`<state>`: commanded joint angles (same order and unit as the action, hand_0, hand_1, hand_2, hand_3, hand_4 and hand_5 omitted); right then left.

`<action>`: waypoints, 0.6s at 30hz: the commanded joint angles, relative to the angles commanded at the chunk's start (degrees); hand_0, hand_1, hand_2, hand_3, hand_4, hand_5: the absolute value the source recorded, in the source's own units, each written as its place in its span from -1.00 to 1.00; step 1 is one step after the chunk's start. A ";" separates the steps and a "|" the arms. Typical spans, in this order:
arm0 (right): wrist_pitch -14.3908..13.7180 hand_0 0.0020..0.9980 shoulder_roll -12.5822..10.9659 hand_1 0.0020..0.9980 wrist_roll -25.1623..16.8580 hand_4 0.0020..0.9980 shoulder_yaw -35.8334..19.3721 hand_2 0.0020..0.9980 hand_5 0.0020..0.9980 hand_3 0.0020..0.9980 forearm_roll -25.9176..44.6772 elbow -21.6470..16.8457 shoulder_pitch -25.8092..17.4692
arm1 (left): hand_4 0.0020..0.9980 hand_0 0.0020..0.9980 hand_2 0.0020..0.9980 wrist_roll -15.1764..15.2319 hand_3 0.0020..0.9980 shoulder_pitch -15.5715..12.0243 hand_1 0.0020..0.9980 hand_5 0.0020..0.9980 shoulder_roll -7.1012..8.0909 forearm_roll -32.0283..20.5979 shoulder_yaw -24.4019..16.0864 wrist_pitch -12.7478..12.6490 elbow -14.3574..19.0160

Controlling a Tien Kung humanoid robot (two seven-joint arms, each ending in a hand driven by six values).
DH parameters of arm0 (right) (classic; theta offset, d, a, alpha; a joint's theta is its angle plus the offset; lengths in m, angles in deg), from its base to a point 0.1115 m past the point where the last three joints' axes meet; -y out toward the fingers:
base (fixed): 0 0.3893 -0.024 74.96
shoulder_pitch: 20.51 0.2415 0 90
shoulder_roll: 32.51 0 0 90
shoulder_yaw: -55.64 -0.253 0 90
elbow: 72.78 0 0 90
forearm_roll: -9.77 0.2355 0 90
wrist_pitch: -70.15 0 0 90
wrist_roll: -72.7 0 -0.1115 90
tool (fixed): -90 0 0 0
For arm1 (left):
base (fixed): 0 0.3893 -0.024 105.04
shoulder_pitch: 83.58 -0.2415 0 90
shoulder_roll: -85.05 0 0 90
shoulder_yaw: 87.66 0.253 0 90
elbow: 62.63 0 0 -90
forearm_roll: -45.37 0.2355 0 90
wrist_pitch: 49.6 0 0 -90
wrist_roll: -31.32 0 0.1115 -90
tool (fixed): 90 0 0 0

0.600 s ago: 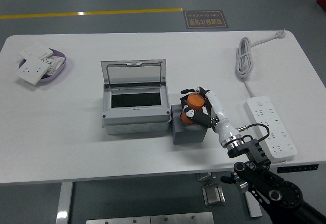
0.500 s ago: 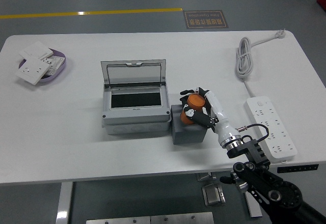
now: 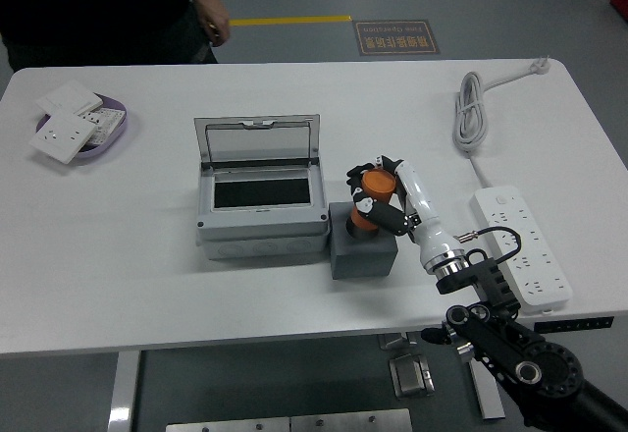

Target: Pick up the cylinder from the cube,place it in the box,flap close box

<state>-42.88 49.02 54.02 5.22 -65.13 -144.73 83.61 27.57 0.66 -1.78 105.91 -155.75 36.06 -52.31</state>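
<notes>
The white table (image 3: 118, 255) fills the view, and at its far left edge a person (image 3: 108, 10) in dark clothes now stands where nobody showed half a second ago, one hand (image 3: 214, 22) hanging loose above the table's edge and touching nothing. Mid-table sits the grey box (image 3: 260, 218), its lid (image 3: 257, 141) standing open at the back and the dark opening facing up. Touching the box's right side is the grey cube (image 3: 364, 253). The right hand (image 3: 376, 196) comes in from the lower right with its fingers wrapped around the orange cylinder (image 3: 371, 206), thumb on the near side and the other fingers curled over the far side. Compared with the earlier views the hand and cylinder sit a little higher, and the cylinder now stands closer to upright, its long axis running roughly vertical with a slight lean; whether its base has fully cleared the cube's top I cannot tell. That reads as the lift just beginning, so carrying it left over the box opening likely comes next. A power strip (image 3: 520, 245) and coiled cable (image 3: 473, 108) lie to the right, and a purple dish (image 3: 116, 123) of white plates at far left.
</notes>
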 joint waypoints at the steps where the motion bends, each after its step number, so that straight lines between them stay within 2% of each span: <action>1: -0.57 -0.26 -0.12 -0.21 1.11 -1.00 0.44 -0.26 -1.00 -0.35 -1.25 -0.31 0.76 | 0.35 0.18 0.14 -0.02 0.19 -0.01 0.25 -0.46 0.01 0.00 -0.01 -0.01 0.00; 5: -1.71 -0.26 0.05 -0.22 5.61 -1.00 2.94 -0.27 -1.00 -0.37 -6.35 -0.66 4.52 | 0.35 0.18 0.14 -0.16 0.19 -0.05 0.25 -0.45 0.04 0.12 -0.19 -0.06 0.00; 8: -1.02 -0.26 1.15 -0.22 9.14 -1.00 4.92 -0.27 -1.00 -0.37 -10.43 -0.54 7.24 | 0.35 0.18 0.14 -0.20 0.19 -0.02 0.25 -0.45 0.11 0.13 -0.27 -0.11 0.00; 10: -0.04 -0.26 2.40 -0.22 12.06 -1.00 6.65 -0.27 -1.00 -0.37 -13.84 -0.49 9.53 | 0.35 0.18 0.14 -0.24 0.19 -0.08 0.25 -0.45 0.13 0.04 -0.24 -0.17 0.00; 11: 0.28 -0.41 3.03 -0.33 13.24 -1.00 7.45 -0.28 -1.00 -0.39 -15.25 -0.41 10.49 | 0.35 0.18 0.14 -0.28 0.19 -0.13 0.25 -0.44 0.11 0.00 -0.21 -0.20 0.00; 16: 2.46 -0.41 6.52 -0.33 19.57 -1.00 11.62 -0.28 -1.00 -0.39 -22.70 0.62 15.48 | 0.35 0.18 0.14 -0.62 0.19 -0.41 0.25 -0.44 0.07 -0.23 0.03 -0.31 0.00; 17: 3.17 -0.51 7.24 -0.39 20.93 -1.00 12.58 -0.29 -1.00 -0.40 -24.23 0.87 16.51 | 0.36 0.18 0.14 -0.69 0.19 -0.44 0.25 -0.44 0.11 -0.20 0.02 -0.32 0.00; 18: 3.90 -0.51 7.82 -0.39 22.10 -1.00 13.47 -0.29 -1.00 -0.40 -25.49 1.02 17.43 | 0.36 0.18 0.14 -0.73 0.19 -0.45 0.25 -0.44 0.16 -0.16 -0.02 -0.33 0.00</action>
<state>-38.97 56.84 76.12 18.68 -90.62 -143.71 101.04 26.83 0.21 -1.62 105.75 -155.78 35.73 -52.31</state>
